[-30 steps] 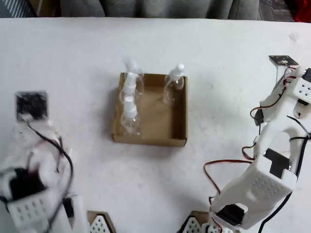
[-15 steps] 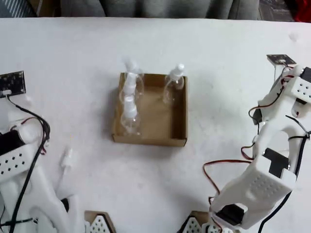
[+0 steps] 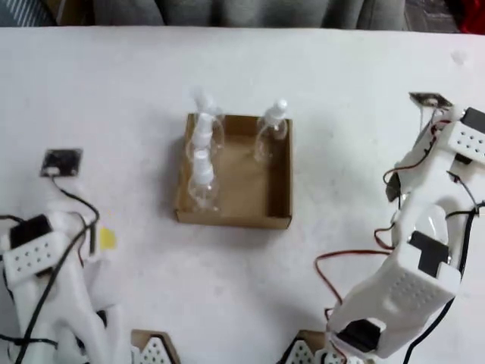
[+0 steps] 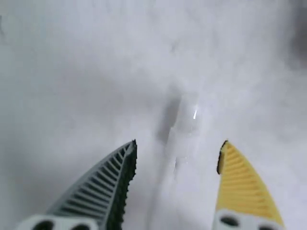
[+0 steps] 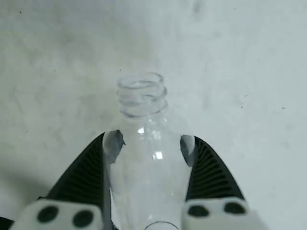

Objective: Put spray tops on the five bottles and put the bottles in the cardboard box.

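Cardboard box (image 3: pixel 231 218) sits mid-table, and four bottles are already in it, each with a white spray top on. One (image 3: pixel 204 125) is at the box's far left corner, two more are just nearer along the same left wall, and a fourth (image 3: pixel 271 135) is at the far right corner. The near right part of the box floor is bare cardboard. Out to the left of the box, and nearer the arm bases than the box is, the left arm (image 3: pixel 45 273) is bent low over the white table (image 3: pixel 341 68). Its left gripper (image 4: pixel 179 142) is spread wide, with the grey ribbed finger (image 4: pixel 112 182) on one side and the yellow finger (image 4: pixel 240 182) on the other. A loose spray top (image 4: pixel 184 122) lies on the table in the gap between them. It's blurred, but neither finger appears to touch it. Over on the box's right, well apart from it, the right arm (image 3: pixel 413 280) is folded over its own catch. The right gripper (image 5: pixel 151 140) is pinched on a clear uncapped bottle (image 5: pixel 142 91), its black ribbed fingers (image 5: pixel 84 177) pressed to both sides of the bottle's shoulder. The threaded neck pokes out past the fingertips, open-mouthed, with no top on it.
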